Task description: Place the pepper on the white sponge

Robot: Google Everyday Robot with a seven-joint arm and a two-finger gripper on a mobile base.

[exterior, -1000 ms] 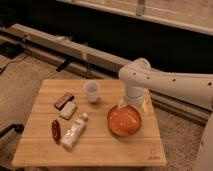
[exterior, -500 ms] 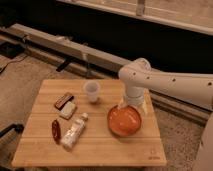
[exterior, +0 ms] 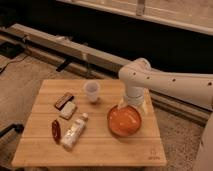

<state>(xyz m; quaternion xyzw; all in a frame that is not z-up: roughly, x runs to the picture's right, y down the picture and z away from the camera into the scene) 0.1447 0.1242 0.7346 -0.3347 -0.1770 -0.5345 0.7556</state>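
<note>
White claw (exterior: 131, 105) over orange bowl (exterior: 123, 123)

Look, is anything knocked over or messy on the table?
Only the long white bottle: it lies on its side beside the small dark red pepper. Nothing looks spilled. The robot's hand hangs at the back rim of the round orange bowl.

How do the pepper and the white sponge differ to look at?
The pepper is dark red; the sponge is cream-white. The pepper is a long oval; the sponge is squarish. The pepper lies nearer the front edge of the table than the sponge. Both are small and lie on the table, far from the gripper, which is by the far rim of the orange bowl.
</note>
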